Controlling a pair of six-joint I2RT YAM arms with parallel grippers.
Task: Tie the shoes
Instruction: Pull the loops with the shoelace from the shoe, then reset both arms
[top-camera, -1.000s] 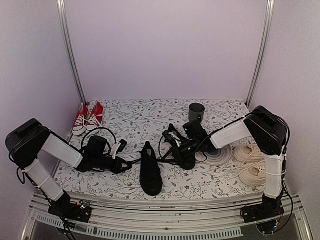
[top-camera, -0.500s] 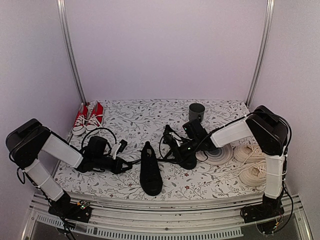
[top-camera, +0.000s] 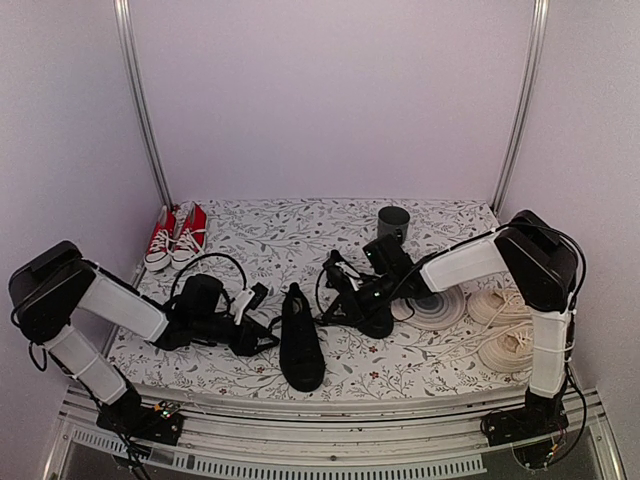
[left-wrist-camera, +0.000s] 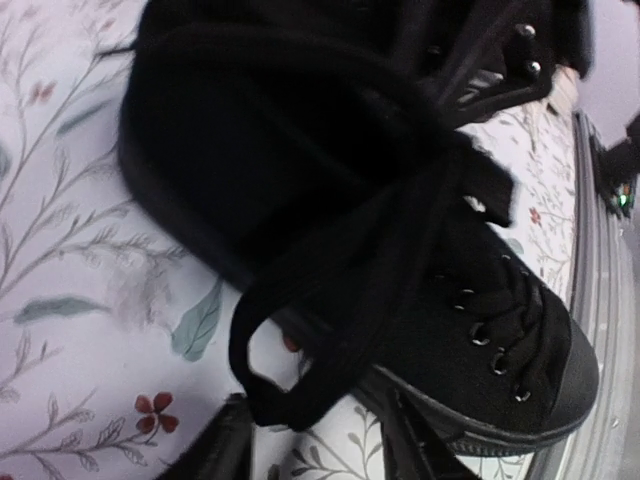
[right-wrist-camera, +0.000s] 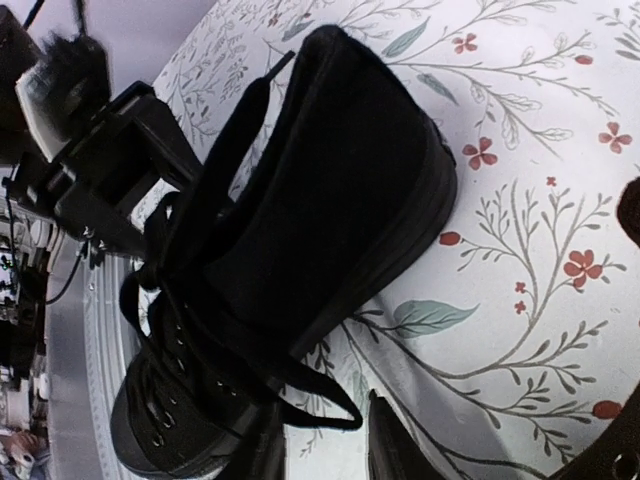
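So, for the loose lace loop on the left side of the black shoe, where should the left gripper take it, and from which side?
Probably at the outer bend of the lace loop, where it lies off the black shoe on the table. The left gripper should come low from the left side, one finger on each side of the strand: there the lace stands free of the canvas.

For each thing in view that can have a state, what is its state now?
Near black shoe: upright, laces tied in a bow, loops lying beside it.
Far black shoe: partly hidden by the right arm.
Left gripper: open, holding nothing.
Right gripper: open, holding nothing.
Grey cup: upright.
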